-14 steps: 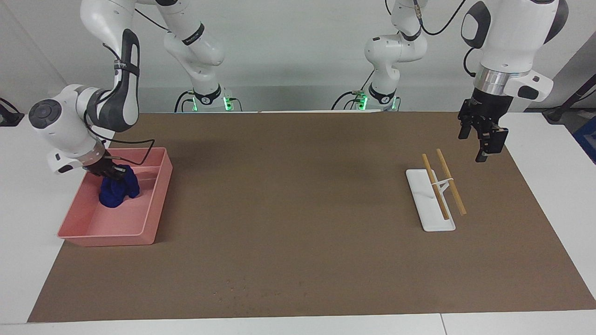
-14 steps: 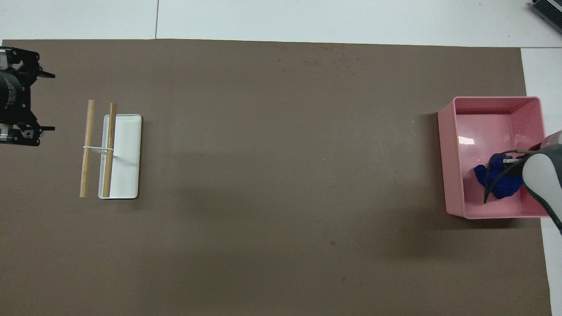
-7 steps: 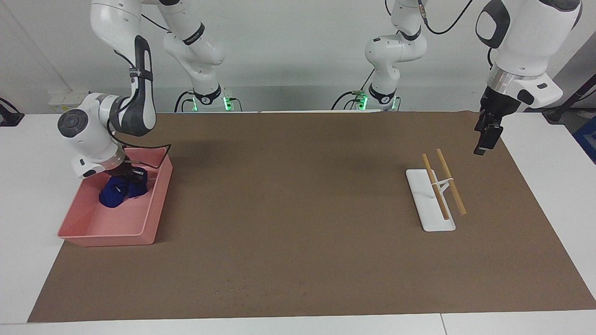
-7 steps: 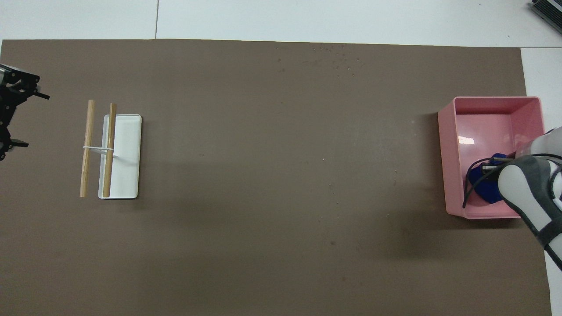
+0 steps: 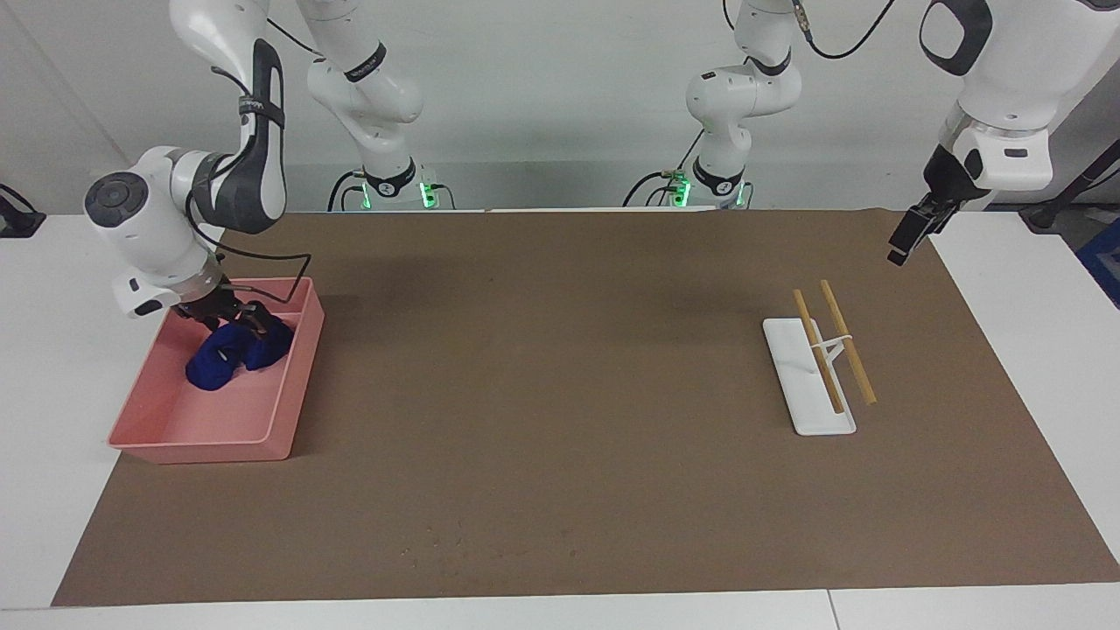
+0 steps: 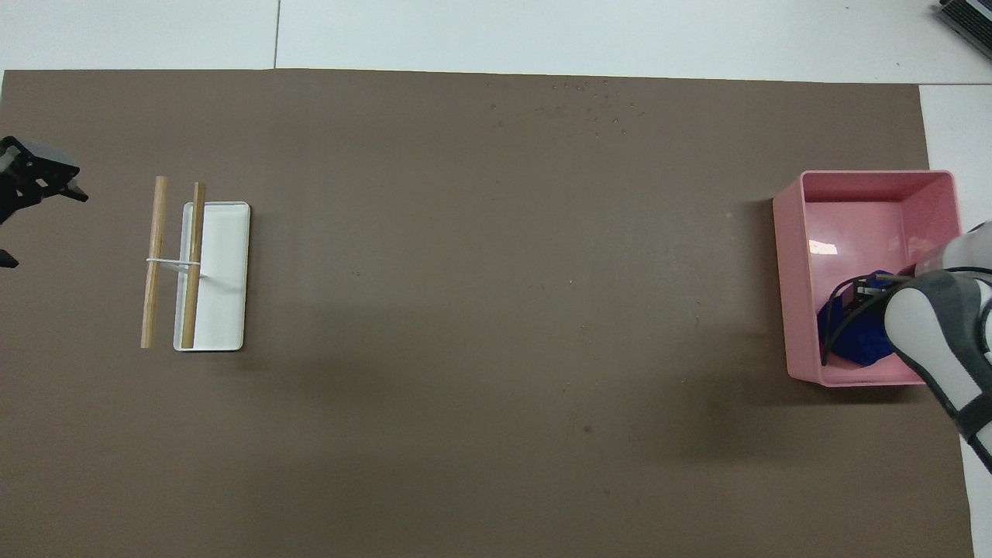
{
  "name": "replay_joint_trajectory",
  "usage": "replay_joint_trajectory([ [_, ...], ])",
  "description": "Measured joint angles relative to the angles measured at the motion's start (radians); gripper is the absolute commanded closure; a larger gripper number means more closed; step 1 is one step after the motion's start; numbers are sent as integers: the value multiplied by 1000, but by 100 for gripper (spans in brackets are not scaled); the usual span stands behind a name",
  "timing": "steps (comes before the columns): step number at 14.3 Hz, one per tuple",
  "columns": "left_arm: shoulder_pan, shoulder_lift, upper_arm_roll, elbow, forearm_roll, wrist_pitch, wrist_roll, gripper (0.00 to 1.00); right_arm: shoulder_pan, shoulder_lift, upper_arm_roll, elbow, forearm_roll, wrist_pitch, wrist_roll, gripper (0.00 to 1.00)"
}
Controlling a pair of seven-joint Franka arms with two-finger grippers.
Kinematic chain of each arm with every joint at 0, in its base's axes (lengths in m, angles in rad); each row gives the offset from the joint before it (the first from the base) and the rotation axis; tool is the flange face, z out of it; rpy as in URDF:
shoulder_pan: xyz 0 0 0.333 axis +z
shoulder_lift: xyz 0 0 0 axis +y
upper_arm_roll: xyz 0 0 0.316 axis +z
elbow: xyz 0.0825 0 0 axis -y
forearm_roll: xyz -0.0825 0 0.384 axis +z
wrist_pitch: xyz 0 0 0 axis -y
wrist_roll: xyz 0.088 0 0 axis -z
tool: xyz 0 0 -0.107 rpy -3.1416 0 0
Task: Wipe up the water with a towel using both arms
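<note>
Towel [image 5: 234, 352] lay bundled in the pink tray [image 5: 289, 398] at nine o'clock, right gripper [image 5: 229, 317] open over it, apparently having released it; left gripper [image 5: 910, 234], open, was moving at two o'clock.

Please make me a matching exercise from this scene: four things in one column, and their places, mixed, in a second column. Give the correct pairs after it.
Things:
1. towel
2. rack
3. left gripper
4. right gripper

Places:
A. raised, over the edge of the mat
B. in the pink tray
C. down at the towel
D. on the mat, toward the left arm's end

Pairs: 1-B, 2-D, 3-A, 4-C.
</note>
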Motion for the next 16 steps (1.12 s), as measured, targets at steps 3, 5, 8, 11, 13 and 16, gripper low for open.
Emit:
replay_joint_trajectory([
  [3,1,0,5,2,0,-22,97,0,7,-66,112,9,31,-78,128,0],
  [5,1,0,3,3,0,-39,155,0,15,-96,200,36,54,-142,228,0],
  [8,1,0,3,29,1,-92,258,0,18,-104,289,112,69,-209,328,0],
  [11,1,0,1,48,1,-132,349,0,21,-85,305,235,73,-265,343,0],
  [13,0,0,-1,48,1,-150,397,0,20,-70,302,323,73,-294,343,0],
  [16,-3,0,-14,48,0,-169,412,0,11,-59,298,419,72,-345,343,0],
])
